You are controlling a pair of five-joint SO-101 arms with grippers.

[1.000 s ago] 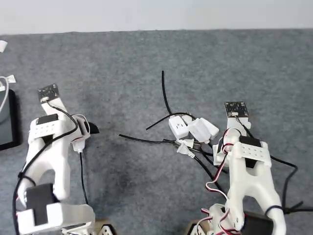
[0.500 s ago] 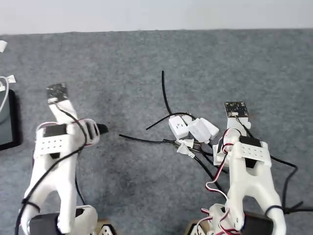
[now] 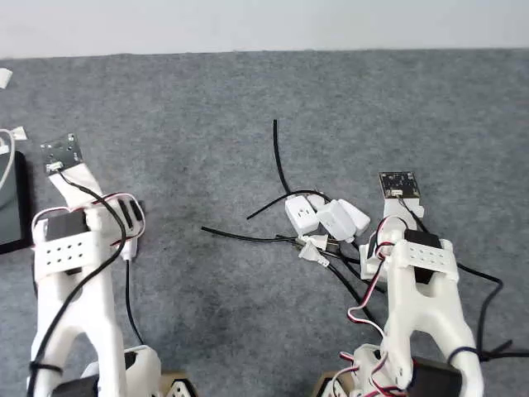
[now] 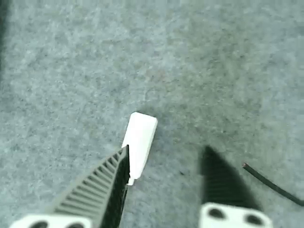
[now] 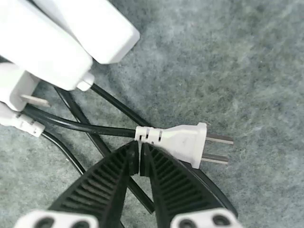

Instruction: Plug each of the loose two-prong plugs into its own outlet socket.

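Barely begun: loose plug [image 5: 183,142] with bare prongs beside sockets [image 3: 336,220], not inserted. Right hand [image 5: 140,148] pressed together, empty; left hand [image 4: 166,153] spread apart above surface [image 3: 248,91].

Place: a robotics lab or hobby test bench.
Surface: a grey felt-like mat [image 3: 248,91] covers the whole table, up to a plain white wall [image 3: 264,25].
Rig: the left arm [image 3: 74,281] and right arm [image 3: 421,306] are white, printed-looking plastic, with bare servo wires [image 3: 374,281] looping outside the shells.
Cameras: an uncased circuit board [image 3: 61,150] sits at one wrist, a second board [image 3: 399,184] at the other.
Test pieces: white outlet sockets [image 3: 302,215] and a two-prong plug [image 5: 183,141] hang on short black cords [image 3: 281,161], one ending loose.
Edge: a dark flat device [image 3: 10,207] lies by a white cable [image 3: 7,161].
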